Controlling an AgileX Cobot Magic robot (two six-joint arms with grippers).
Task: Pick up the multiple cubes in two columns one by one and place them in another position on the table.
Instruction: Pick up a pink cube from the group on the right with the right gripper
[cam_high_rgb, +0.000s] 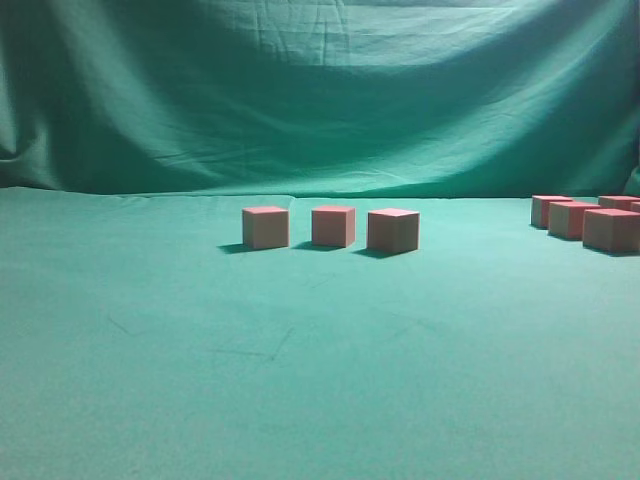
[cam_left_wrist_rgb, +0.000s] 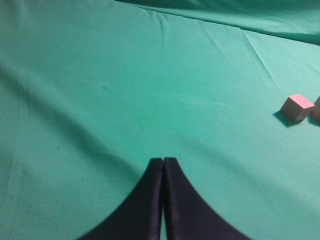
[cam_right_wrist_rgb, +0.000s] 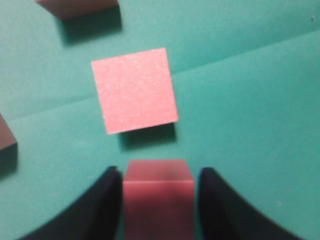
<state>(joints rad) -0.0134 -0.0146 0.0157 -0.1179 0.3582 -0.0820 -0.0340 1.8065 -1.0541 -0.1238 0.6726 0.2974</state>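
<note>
A: Exterior view, quick. What's on the desk (cam_high_rgb: 300, 380)?

B: Three cubes in a row near the middle: left cube (cam_high_rgb: 265, 227), middle cube (cam_high_rgb: 333, 226), right cube (cam_high_rgb: 392, 230), small gaps between them. A cluster of more cubes (cam_high_rgb: 590, 222) sits at the right edge, partly cut off. Green backdrop cloth (cam_high_rgb: 320, 90) behind. No arm in that view.

A: Left pincer (cam_left_wrist_rgb: 163, 165)?

B: Fingers pressed together, nothing between them, over bare cloth. One cube (cam_left_wrist_rgb: 297, 107) well off to its right, another just clipped by the frame edge.

A: Right pincer (cam_right_wrist_rgb: 159, 175)?

B: Jaws partway open, one on each side of a cube (cam_right_wrist_rgb: 158, 197), sitting very close to its sides. Contact or an actual grip, can't tell. Another cube (cam_right_wrist_rgb: 135, 90) lies just ahead of it on the cloth, apart. More cubes clipped at top left and left edge.
</note>
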